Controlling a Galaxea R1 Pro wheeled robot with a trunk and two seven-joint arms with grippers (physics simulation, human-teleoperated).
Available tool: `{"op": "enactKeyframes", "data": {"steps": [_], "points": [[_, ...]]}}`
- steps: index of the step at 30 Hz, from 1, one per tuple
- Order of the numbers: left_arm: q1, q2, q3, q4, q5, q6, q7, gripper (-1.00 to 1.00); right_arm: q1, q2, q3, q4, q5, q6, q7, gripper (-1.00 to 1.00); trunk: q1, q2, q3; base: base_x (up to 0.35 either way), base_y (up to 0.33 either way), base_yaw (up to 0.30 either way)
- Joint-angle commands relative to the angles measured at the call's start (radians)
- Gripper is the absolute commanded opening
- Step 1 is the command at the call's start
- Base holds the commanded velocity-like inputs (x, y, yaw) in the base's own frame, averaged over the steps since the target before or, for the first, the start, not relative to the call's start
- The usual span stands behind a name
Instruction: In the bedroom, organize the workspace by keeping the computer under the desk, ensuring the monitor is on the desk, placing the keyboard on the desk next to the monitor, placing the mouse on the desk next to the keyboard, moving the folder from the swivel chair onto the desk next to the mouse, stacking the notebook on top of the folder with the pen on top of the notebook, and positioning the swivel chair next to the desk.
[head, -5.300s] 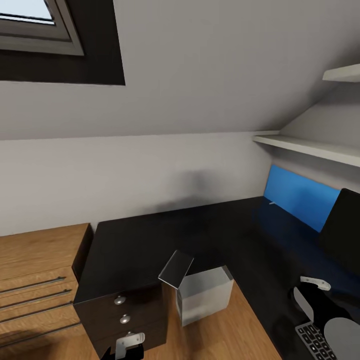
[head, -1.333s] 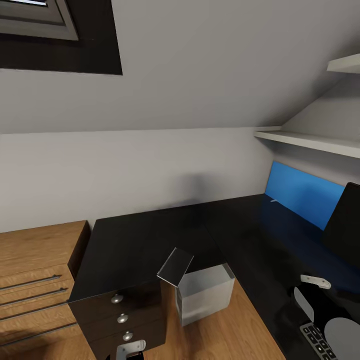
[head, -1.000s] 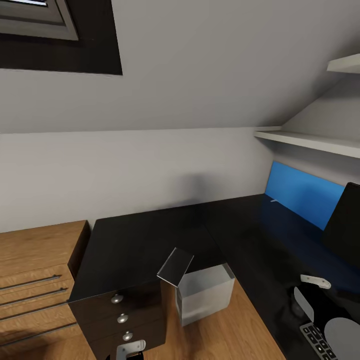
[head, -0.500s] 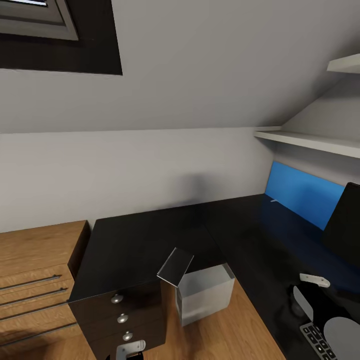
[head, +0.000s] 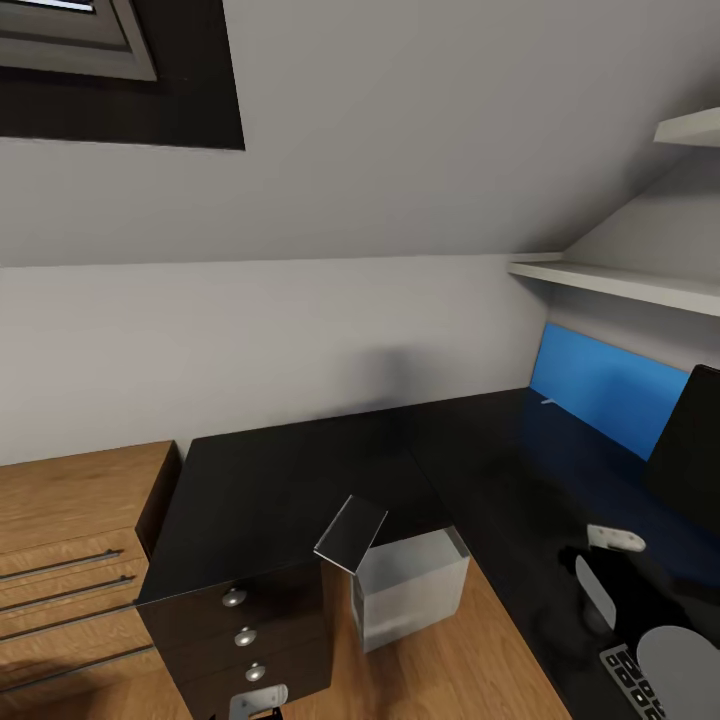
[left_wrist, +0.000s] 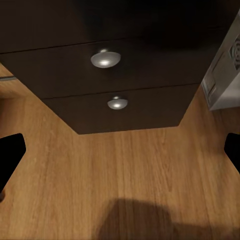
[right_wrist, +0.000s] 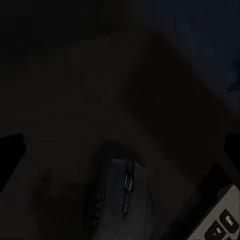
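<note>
At the far left of the head view, light wooden low shelving (head: 70, 540) with slim metal bar handles, matt grain. Next, the desk (head: 300, 480): L-shaped, glossy black top, with a dark brown drawer unit (head: 245, 630) bearing round silver knobs. The left gripper (left_wrist: 120, 165) hangs low before those drawers over wooden floor, its two dark fingertips wide apart at the edges of its wrist view, empty. Under the desk's inner corner, the computer (head: 410, 590): pale grey-white boxy tower, upright, beside a slanted silvery panel (head: 352, 535). Further right, along the wall, a bright blue wall panel (head: 600, 395) below white shelves (head: 620, 285); at the frame's edge, the black monitor (head: 690, 450) standing on the desk. Lowest right, the right arm (head: 640, 610) over the desk top, with a corner of the keyboard (head: 625, 675), dark keys in a silvery frame, just beside it. The right gripper (right_wrist: 120, 150) is spread open, holding nothing. The mouse (right_wrist: 120, 192), a small dark rounded lump with a scroll wheel, lies on the desk directly ahead of the fingers, long axis roughly in line with them, keyboard corner near. The right arm is plainly the nearer; the likely next move is a short advance onto the mouse.
</note>
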Motion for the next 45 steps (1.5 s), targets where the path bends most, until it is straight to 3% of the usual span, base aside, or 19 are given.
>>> {"op": "enactKeyframes", "data": {"steps": [1, 8, 14, 16, 17, 21, 22, 23, 26, 29, 36, 37, 38, 41, 45], "points": [[-0.002, 0.001, -0.007, -0.001, 0.010, -0.007, 0.005, 1.00, 0.000, 0.001, 0.001, -0.008, -0.011, -0.001, -0.007, 1.00, 0.000, -0.001, -0.001, 0.000, 0.000, 0.000], [-0.002, 0.001, -0.005, 0.011, 0.012, -0.007, 0.005, 1.00, 0.003, 0.034, 0.000, -0.088, -0.013, -0.005, -0.024, 1.00, 0.000, -0.001, -0.001, 0.000, 0.000, 0.000], [-0.002, 0.001, -0.003, 0.026, 0.018, -0.007, 0.005, 1.00, 0.059, 0.093, 0.000, -0.288, -0.013, 0.036, -0.142, 1.00, 0.000, -0.001, -0.001, 0.000, 0.000, 0.000], [-0.002, 0.001, -0.003, 0.029, 0.021, -0.007, 0.005, 1.00, 0.121, 0.128, 0.000, -0.399, -0.015, 0.064, -0.222, 1.00, 0.000, -0.001, -0.001, 0.000, 0.000, 0.000], [-0.002, 0.001, -0.003, 0.032, 0.023, -0.007, 0.005, 1.00, 0.187, 0.175, 0.002, -0.526, -0.020, 0.085, -0.303, 1.00, 0.000, -0.001, -0.001, 0.000, 0.000, 0.000], [-0.002, 0.001, -0.002, 0.032, 0.024, -0.007, 0.005, 1.00, 0.221, 0.229, 0.004, -0.599, -0.021, 0.094, -0.342, 1.00, 0.000, -0.001, -0.001, 0.000, 0.000, 0.000], [-0.002, 0.001, 0.001, 0.034, 0.025, -0.007, 0.005, 1.00, 0.236, 0.294, 0.006, -0.627, -0.018, 0.097, -0.360, 1.00, 0.000, -0.001, -0.001, 0.000, 0.000, 0.028], [-0.002, 0.002, 0.003, 0.034, 0.025, -0.007, 0.005, 1.00, 0.245, 0.328, 0.008, -0.632, -0.015, 0.097, -0.365, 1.00, 0.000, -0.001, -0.001, 0.000, 0.000, 0.094], [-0.002, 0.002, 0.006, 0.036, 0.025, -0.007, 0.005, 1.00, 0.272, 0.383, 0.030, -0.636, -0.004, 0.096, -0.379, 1.00, 0.000, -0.001, -0.001, 0.000, 0.000, 0.159], [-0.002, 0.002, 0.025, 0.049, 0.024, -0.007, 0.005, 1.00, 0.307, 0.410, 0.072, -0.637, 0.008, 0.093, -0.418, 1.00, 0.000, -0.001, -0.001, 0.000, 0.000, 0.217], [-0.002, 0.001, 0.042, 0.057, 0.023, -0.007, 0.005, 1.00, 0.350, 0.422, 0.104, -0.544, 0.014, 0.068, -0.434, 1.00, 0.000, -0.001, -0.001, 0.000, 0.000, 0.208], [-0.002, 0.001, 0.043, 0.059, 0.023, -0.007, 0.005, 1.00, 0.355, 0.423, 0.122, -0.494, 0.016, 0.043, -0.432, 1.00, 0.000, -0.001, -0.001, 0.000, 0.000, 0.234], [-0.002, -0.008, 0.045, 0.074, 0.023, -0.007, 0.003, 1.00, 0.361, 0.423, 0.223, -0.357, 0.016, -0.103, -0.425, 1.00, 0.000, -0.001, -0.002, 0.000, 0.000, 0.245], [-0.002, -0.023, 0.046, 0.099, 0.023, -0.007, 0.003, 1.00, 0.363, 0.422, 0.273, -0.270, 0.015, -0.211, -0.423, 1.00, 0.000, -0.001, -0.003, 0.000, 0.000, 0.246], [-0.002, -0.037, 0.046, 0.125, 0.022, -0.008, 0.002, 1.00, 0.364, 0.424, 0.301, -0.162, 0.017, -0.310, -0.416, 1.00, 0.000, -0.001, -0.004, 0.000, 0.000, 0.248]]}}
